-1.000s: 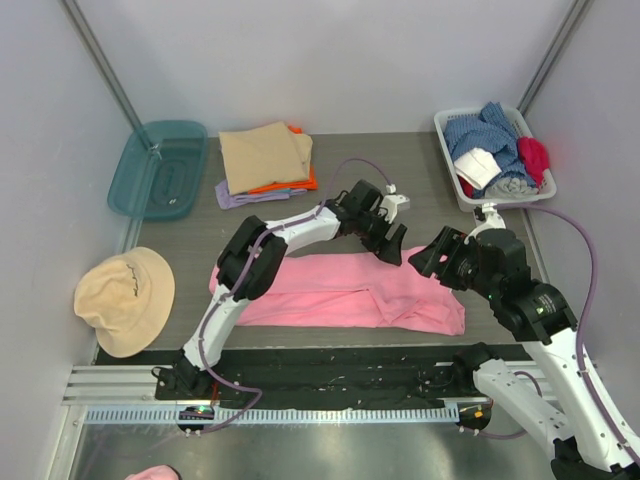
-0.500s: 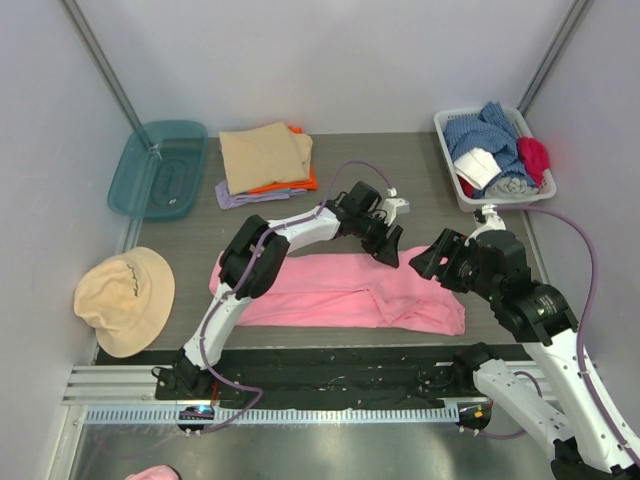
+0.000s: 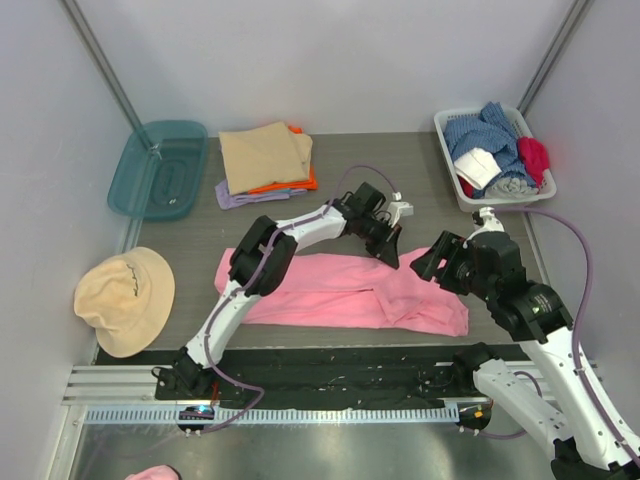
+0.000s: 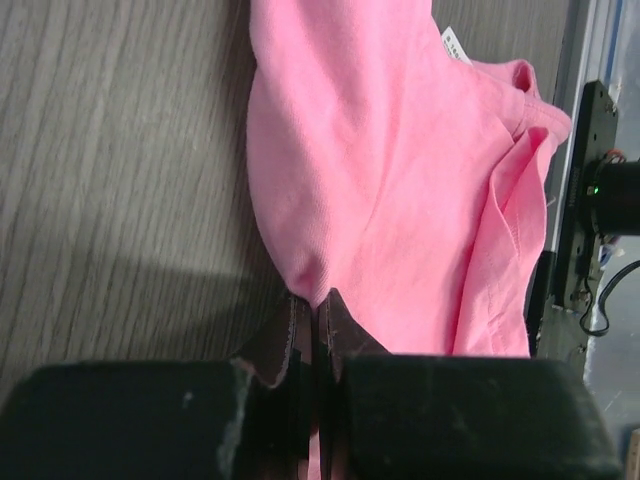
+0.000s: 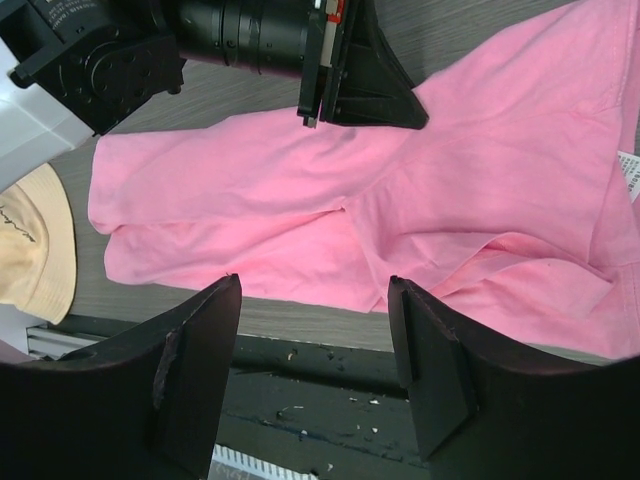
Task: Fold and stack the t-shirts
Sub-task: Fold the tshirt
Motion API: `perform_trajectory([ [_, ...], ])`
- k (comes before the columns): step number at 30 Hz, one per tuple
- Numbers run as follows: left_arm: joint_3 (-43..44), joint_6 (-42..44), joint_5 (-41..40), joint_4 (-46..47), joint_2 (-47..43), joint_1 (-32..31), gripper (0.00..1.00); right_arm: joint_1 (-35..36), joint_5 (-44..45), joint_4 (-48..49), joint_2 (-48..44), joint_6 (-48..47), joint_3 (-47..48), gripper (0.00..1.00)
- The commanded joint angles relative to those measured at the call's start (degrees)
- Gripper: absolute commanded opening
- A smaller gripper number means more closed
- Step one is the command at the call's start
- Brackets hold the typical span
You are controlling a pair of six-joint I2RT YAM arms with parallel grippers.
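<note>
Pink t-shirt (image 3: pixel 330 290) lies spread out and creased on the table (image 3: pixel 430 210), nearer the arm bases than the stack (image 3: pixel 268 168) of folded shirts and a little to its right. In that stack the tan t-shirt (image 3: pixel 265 152) is on top, with the orange t-shirt (image 3: pixel 302 184) under it and the lilac t-shirt (image 3: pixel 234 198) at the bottom.

The left gripper (image 3: pixel 388 250) is well to the right of the stack and nearer the bases. Its fingers are pinched together on the pink t-shirt's far edge, which the left wrist view shows as a small peak of cloth. The right gripper (image 3: pixel 425 262) hangs farther right again over the pink cloth, its fingers spread wide apart.

A teal bin (image 3: pixel 160 170) sits just left of the stack. A white basket (image 3: pixel 450 165) of clothes stands well to its right. A tan cap (image 3: pixel 125 298) lies left of the stack and nearer the bases.
</note>
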Motion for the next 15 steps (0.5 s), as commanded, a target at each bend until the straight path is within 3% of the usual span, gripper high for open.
perform_trajectory([
  [1,4.89,-3.88,-1.13,-0.57,5.15,0.45,0.00,0.20,1.88,1.87,0.65,-0.40,-0.94,0.69],
  [8,9.82,-22.33,-1.21,13.74,9.81,5.28,0.00,0.20,1.62,3.54,0.91,1.01,-2.52,0.69],
  [15,15.78,-37.01,-6.57,25.87,13.85,12.57,0.00,0.29,1.44,5.56,1.35,2.06,-4.28,0.68],
])
